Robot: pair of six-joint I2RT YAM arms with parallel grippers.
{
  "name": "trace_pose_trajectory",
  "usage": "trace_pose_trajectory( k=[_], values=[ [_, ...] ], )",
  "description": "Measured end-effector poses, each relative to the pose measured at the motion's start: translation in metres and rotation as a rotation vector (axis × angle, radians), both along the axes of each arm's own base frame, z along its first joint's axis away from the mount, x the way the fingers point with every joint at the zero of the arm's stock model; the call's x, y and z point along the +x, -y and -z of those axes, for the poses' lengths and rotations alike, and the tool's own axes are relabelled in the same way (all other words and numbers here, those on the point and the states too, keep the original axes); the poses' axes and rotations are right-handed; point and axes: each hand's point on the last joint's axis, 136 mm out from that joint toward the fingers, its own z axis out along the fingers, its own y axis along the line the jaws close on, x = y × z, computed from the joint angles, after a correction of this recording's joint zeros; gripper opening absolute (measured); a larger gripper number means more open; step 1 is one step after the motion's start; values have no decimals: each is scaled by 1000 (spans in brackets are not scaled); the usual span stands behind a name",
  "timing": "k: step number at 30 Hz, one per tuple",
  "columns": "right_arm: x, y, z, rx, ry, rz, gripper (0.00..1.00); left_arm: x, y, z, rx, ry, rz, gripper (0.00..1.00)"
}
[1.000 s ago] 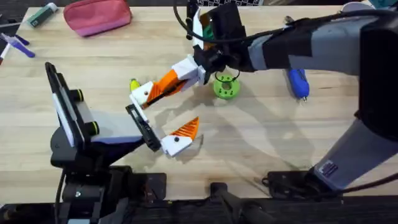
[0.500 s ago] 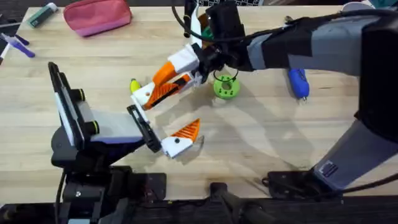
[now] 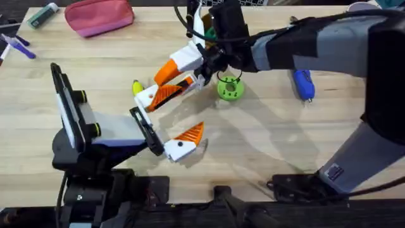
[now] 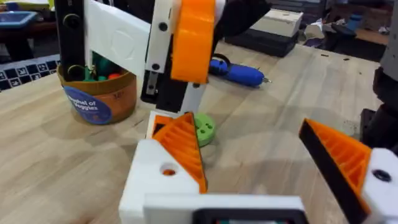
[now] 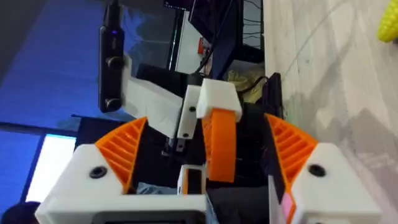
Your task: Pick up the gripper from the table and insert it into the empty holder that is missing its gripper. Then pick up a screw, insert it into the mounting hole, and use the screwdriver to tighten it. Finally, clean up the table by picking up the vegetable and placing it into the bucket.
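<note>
Beside the green disc (image 3: 230,88), right gripper (image 3: 171,85) spread wide; left gripper (image 3: 168,120) also spread.

Overhead looks down on the table (image 3: 266,145); both wrist cameras face each other close.

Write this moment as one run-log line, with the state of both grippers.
left gripper: open | right gripper: open, straddling left finger | screwdriver: on table | vegetable: on table

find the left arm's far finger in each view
overhead: left finger, centre, right of the vegetable
left wrist: lower left, before the green disc
right wrist: centre, between the right fingers
shared landmark: the right fingers, next to it
</note>
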Motion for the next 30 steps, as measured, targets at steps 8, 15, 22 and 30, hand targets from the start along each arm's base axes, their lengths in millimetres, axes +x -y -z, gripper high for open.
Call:
trace_pose_trajectory(
  k=[8,15,22,30],
  values=[
    [0,0,0,0,-1,0,992,0,0,0,0,0,0,986],
    [1,1,1,-4,-6,2,991,0,0,0,0,0,0,986],
    [7,10,6,-43,-68,30,939,0,0,0,0,0,0,985],
    [17,21,9,-46,-71,65,656,0,0,0,0,-1,0,985]
  ],
)
